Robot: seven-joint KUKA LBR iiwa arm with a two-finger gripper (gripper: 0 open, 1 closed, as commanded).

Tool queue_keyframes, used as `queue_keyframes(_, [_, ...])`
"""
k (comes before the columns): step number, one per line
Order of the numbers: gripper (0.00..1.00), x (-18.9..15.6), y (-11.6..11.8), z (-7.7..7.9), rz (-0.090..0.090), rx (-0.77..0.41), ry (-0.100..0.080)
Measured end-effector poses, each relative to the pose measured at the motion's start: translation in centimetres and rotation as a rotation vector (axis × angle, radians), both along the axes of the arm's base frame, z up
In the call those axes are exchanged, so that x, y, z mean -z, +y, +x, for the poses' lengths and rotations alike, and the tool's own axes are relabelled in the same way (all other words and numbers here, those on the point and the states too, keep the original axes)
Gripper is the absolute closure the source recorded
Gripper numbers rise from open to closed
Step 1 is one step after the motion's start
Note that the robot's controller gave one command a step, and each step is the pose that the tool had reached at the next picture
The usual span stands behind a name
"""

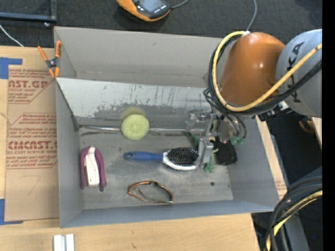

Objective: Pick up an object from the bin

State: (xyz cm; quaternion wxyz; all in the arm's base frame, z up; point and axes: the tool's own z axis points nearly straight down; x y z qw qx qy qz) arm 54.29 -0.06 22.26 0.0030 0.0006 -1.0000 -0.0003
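The arm reaches in from the right, wrist tipped down. The gripper point(205, 153) sits low in the bin point(131, 51), right beside the blue-handled hairbrush point(180, 158) mid-floor. Open or closed? Can't tell. Well left: purple-and-white gadget point(91, 167), brown wire loop point(151, 191), green ball point(135, 126).

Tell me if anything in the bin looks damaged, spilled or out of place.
Nothing stands out. The green ball, blue-handled brush, purple-and-white tool and brown wire loop lie apart on the bin floor, nothing spilled. The gripper is by the brush's head.
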Motion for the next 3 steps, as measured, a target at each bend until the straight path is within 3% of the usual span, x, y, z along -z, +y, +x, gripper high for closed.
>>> queue_keyframes(1, [0.0, -0.5, 0.0, 0.2, 0.0, 0.0, -0.008])
queue_keyframes(2, [0.0, 10.9, 0.4, 0.0, 0.001, 0.008, -0.007])
queue_keyframes(3, [0.0, 7.3, 0.2, -0.6, 0.0, -0.013, -0.007])
